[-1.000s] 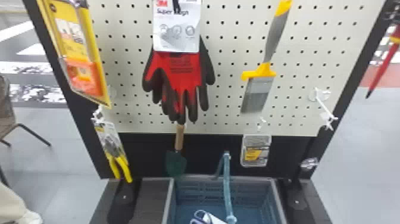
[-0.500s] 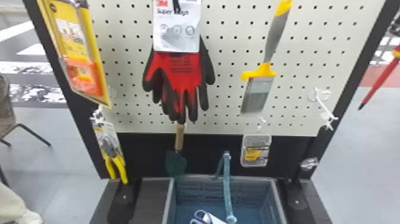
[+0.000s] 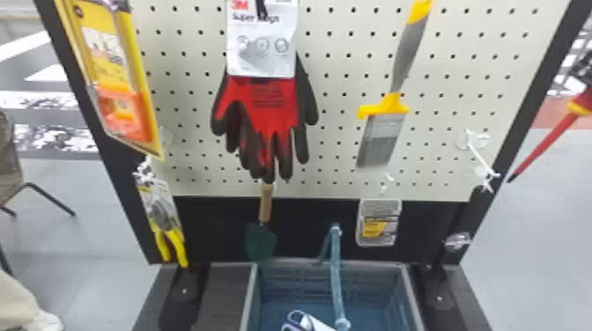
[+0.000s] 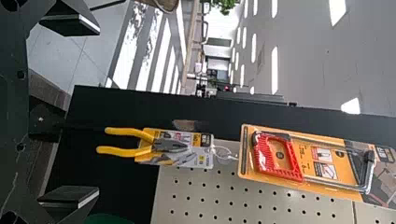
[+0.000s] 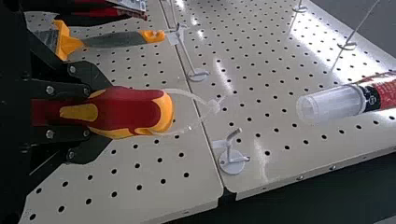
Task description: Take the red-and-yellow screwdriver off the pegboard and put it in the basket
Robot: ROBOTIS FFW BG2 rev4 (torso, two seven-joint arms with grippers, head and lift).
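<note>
Gripping the red-and-yellow screwdriver [image 5: 135,109] by the shaft-end part of its handle, the right gripper [image 5: 100,113] has its fingers closed against both sides. The left gripper [image 4: 95,112] is wide open and has hold of nothing. The screwdriver is off the pegboard [image 3: 339,88], with its red shaft [image 3: 544,147] slanting downward beside the board. The basket [image 3: 253,290] lies lower than the right gripper and toward its left. I judge the tool to be rigid, moderately light and not fragile; its thick handle is the proper place to hold, although its rounded surface may turn slightly. The thin loop [image 5: 214,106] behind the handle is flexible and could catch on a hook [image 5: 232,161].
</note>
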